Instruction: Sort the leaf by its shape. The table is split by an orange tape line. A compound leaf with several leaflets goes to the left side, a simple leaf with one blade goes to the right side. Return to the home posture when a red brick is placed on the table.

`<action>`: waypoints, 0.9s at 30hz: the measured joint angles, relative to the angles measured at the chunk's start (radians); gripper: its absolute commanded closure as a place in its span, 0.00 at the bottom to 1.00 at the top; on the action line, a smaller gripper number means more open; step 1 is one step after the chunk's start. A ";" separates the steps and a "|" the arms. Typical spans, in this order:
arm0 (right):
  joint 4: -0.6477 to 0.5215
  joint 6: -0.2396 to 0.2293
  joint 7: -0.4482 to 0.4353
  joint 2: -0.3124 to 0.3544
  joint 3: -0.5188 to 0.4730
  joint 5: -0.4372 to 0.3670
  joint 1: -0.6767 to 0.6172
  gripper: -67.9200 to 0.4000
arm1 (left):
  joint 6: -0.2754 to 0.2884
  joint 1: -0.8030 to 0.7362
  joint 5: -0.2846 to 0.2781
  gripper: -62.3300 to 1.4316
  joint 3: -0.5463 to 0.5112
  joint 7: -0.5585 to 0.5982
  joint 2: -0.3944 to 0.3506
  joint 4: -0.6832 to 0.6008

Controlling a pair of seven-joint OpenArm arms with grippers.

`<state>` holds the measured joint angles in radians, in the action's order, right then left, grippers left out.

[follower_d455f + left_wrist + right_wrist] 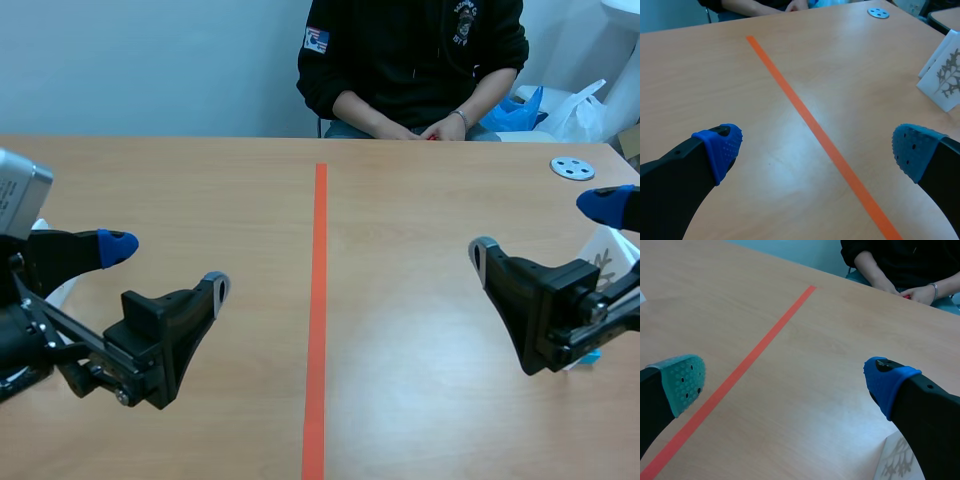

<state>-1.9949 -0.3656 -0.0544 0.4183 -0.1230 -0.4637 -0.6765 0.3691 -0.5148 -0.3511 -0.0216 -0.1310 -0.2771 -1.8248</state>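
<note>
A white folded card [943, 82] with a grey branching leaf print stands on the table's right side, far to the right of my left gripper [815, 150]. The same card [606, 250] shows in the scene view behind my right gripper [542, 230], and its corner [897, 460] lies under the blue finger in the right wrist view. Both grippers hover low over the table with nothing between their fingers. My left gripper [167, 267] is open left of the orange tape line [318, 320]. My right gripper [785, 380] is open to the right of the line.
A person sits across the table with both hands [430, 128] at the far edge, and a small red thing [907, 296] shows between them. A grey disc [572, 167] lies at the far right. Something white [58, 292] is partly hidden behind my left arm.
</note>
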 measured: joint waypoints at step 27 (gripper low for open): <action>0.000 0.000 0.000 -0.019 0.000 0.000 0.000 0.01 | -0.002 0.016 0.011 0.00 0.041 0.008 0.000 0.000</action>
<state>-1.9949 -0.3660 -0.0544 0.3988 -0.1230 -0.4641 -0.6765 0.3672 -0.4988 -0.3405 0.0193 -0.1226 -0.2775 -1.8248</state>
